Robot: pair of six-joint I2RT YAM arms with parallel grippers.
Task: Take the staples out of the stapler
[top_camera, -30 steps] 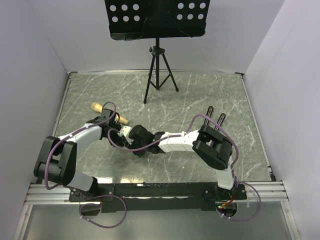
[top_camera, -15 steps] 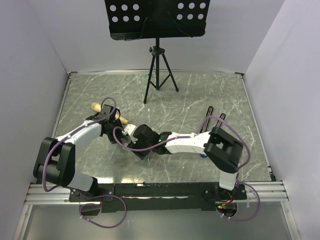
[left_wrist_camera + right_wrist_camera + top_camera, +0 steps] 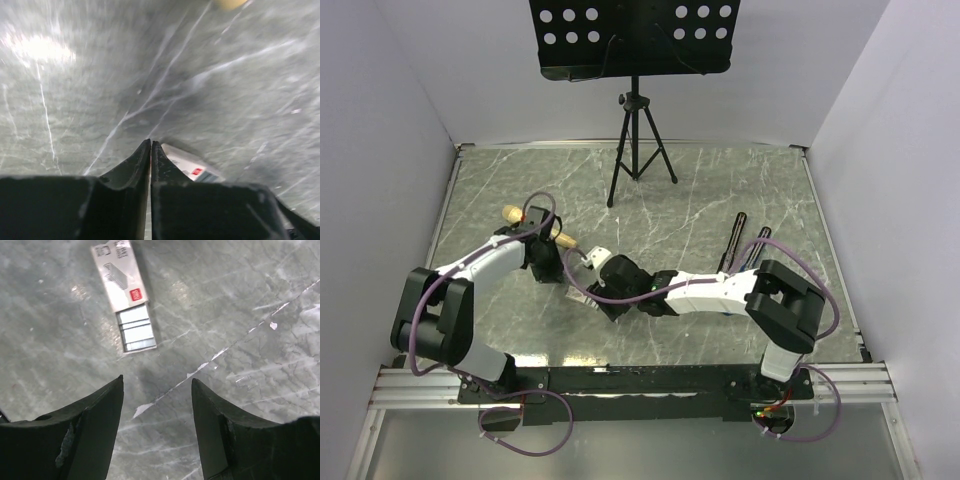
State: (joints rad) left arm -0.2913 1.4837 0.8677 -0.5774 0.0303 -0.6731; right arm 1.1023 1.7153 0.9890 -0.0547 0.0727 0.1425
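The stapler shows in no view, and no loose staples either. My left gripper [image 3: 555, 272] [image 3: 150, 142] is shut, its fingers pressed together with nothing visible between them, just above the marble table [image 3: 720, 190]. My right gripper [image 3: 608, 290] [image 3: 157, 379] reaches across from the right and hangs open over bare table, holding nothing. A small pale staple box [image 3: 125, 290] [image 3: 598, 256] lies just beyond its fingertips, its tray pulled out and showing silver strips. The same box [image 3: 192, 167] peeks out beside my left fingers.
A wooden-handled tool [image 3: 535, 225] lies behind the left arm; its tan end [image 3: 227, 4] shows at the top of the left wrist view. Two dark stick tools [image 3: 748, 240] lie at right. A black tripod stand [image 3: 638, 140] stands at the back. White walls enclose the table.
My right arm has moved higher and further along the table, and its jaws have opened. My left gripper has closed and shifted slightly.
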